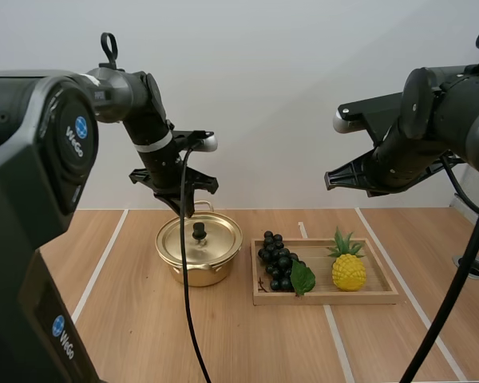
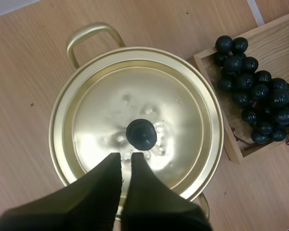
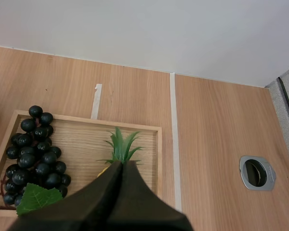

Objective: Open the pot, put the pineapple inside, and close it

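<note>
Left gripper (image 2: 125, 157) held over lidded pot (image 1: 193, 267), just short of knob (image 2: 141, 134); jaws narrowly parted, seemingly. Right gripper (image 3: 120, 165) held above pineapple (image 1: 349, 270), stood beside grapes (image 1: 277, 259) in wooden tray (image 1: 327, 297); jaws pressed together.

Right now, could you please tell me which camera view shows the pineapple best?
The high view: the pineapple stands whole on the wooden tray, beside the grapes. In the right wrist view, the right gripper hides nearly all but its green crown.
</note>
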`<move>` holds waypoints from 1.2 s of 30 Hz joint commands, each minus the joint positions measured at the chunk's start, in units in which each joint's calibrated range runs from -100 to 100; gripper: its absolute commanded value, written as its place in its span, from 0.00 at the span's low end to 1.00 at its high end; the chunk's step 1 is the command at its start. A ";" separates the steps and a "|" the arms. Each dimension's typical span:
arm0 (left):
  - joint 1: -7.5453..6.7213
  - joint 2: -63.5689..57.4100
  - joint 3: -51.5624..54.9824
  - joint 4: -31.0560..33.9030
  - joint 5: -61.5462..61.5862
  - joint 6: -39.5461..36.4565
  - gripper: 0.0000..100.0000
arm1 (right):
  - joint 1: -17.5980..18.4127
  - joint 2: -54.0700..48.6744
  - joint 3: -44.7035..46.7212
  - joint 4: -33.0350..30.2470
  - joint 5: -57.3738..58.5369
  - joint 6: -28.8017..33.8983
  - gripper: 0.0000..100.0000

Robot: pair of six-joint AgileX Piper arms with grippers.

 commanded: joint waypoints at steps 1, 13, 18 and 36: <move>-0.12 1.13 0.09 -1.36 0.00 0.65 0.63 | -0.19 -0.29 0.09 0.15 -0.22 0.50 0.00; -0.12 3.52 0.09 -6.75 0.00 6.19 1.00 | -0.19 -0.29 0.09 0.15 0.60 0.50 0.00; -0.12 6.12 0.09 -6.64 0.00 6.40 1.00 | -0.19 -0.29 0.09 0.15 1.02 0.50 0.00; -0.12 9.96 0.09 -6.54 -3.27 7.14 1.00 | -0.19 -0.29 0.09 1.15 0.81 0.50 0.00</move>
